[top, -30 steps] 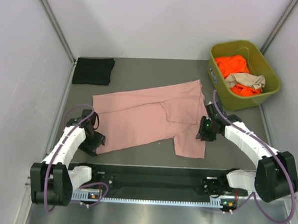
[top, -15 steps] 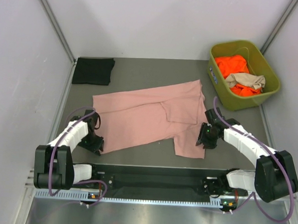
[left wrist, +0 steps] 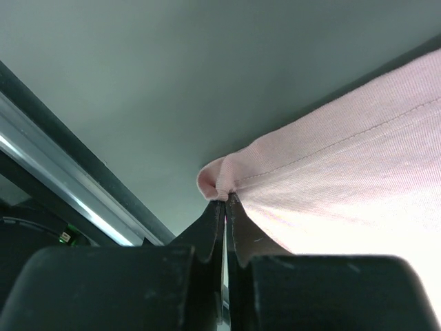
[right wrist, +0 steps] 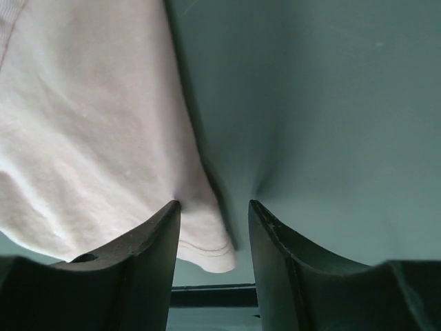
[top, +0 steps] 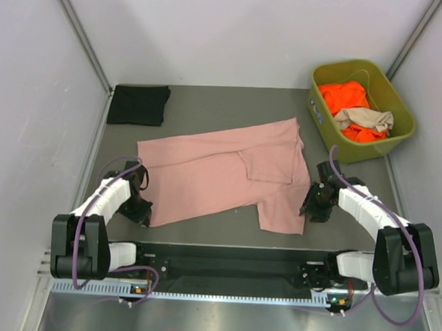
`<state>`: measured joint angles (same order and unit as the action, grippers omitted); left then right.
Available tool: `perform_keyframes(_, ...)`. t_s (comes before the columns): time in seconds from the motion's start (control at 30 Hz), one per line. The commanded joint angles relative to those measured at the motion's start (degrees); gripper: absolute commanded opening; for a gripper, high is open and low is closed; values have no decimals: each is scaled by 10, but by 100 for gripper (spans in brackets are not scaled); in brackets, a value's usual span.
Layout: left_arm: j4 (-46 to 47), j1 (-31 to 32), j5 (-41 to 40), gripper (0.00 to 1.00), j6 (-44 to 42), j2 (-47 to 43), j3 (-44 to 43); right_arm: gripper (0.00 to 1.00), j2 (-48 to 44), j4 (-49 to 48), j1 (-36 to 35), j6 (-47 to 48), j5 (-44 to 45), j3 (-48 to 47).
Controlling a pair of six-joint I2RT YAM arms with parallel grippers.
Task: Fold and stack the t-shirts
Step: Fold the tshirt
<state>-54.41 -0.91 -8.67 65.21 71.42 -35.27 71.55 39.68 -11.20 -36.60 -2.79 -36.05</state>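
Left wrist view: the left gripper (left wrist: 224, 201) is clamped on a hemmed corner of the dusty pink t-shirt (left wrist: 344, 186). The right gripper (right wrist: 214, 207) is spread, a shirt corner lying between its fingers, ungrasped. The shirt lies spread mid-table (top: 210, 98). A black t-shirt (top: 139, 104) sits folded far left. An orange t-shirt (top: 343, 94) and a tan t-shirt (top: 366, 118) fill the olive bin (top: 355, 150) far right.

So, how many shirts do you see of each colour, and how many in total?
Pink shirt: 1
Black shirt: 1
Orange shirt: 1 bundle in the green bin, possibly more
Tan shirt: 1, on the orange
Total: 4 visible
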Motion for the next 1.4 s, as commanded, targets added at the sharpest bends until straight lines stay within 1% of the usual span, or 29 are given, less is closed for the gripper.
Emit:
perform_keyframes(0.0, 9, -5, -28, 0, -22, 1, -17, 45, -8, -1, 12, 22, 9, -17)
perform_keyframes(0.13, 15, -5, -26, 0, -32, 1, -20, 43, 15, -40, 13, 28, -25, 1)
perform_keyframes(0.17, 19, -5, -23, 0, -34, 2, -18, 41, 20, -61, 12, 32, -28, 3)
perform_keyframes(0.33, 25, -5, -18, 0, -56, 2, -29, 33, 45, -79, 4, 65, -41, -17)
perform_keyframes(0.37, 23, -5, -22, 0, -61, 3, -35, 26, 46, -77, -3, 66, -42, -23)
perform_keyframes(0.43, 20, -5, -29, 0, -68, 3, -42, 20, 40, -69, -11, 65, -30, -44)
perform_keyframes(0.47, 19, -4, -34, 0, -69, 0, -43, 13, 40, -64, -25, 63, -25, -54)
perform_keyframes(0.57, 17, -4, -29, 0, -74, -1, -45, 9, 46, -39, -57, 52, -9, -97)
perform_keyframes(0.63, 18, -4, -27, 0, -72, 0, -45, 11, 66, -23, -69, 47, -13, -122)
perform_keyframes(0.67, 18, -5, -26, 0, -72, 2, -46, 15, 74, -16, -80, 46, -13, -128)
perform_keyframes(0.77, 19, -4, -28, 0, -72, 2, -49, 28, 80, -5, -82, 48, -13, -132)
perform_keyframes(0.8, 18, -5, -28, 0, -72, 2, -49, 34, 71, -5, -82, 52, -11, -130)
perform_keyframes(0.87, 19, -4, -27, 0, -73, 1, -49, 38, 61, -7, -75, 64, -4, -124)
perform_keyframes(1.0, 20, -3, -25, 0, -74, 4, -47, 39, 38, -16, -44, 80, -3, -104)
perform_keyframes(1.17, 23, -5, -24, 0, -77, 7, -50, 34, 39, -16, 3, 97, 1, -96)
perform_keyframes(1.37, 29, -4, -21, 0, -79, 14, -49, 33, 53, -42, 35, 111, -9, -66)
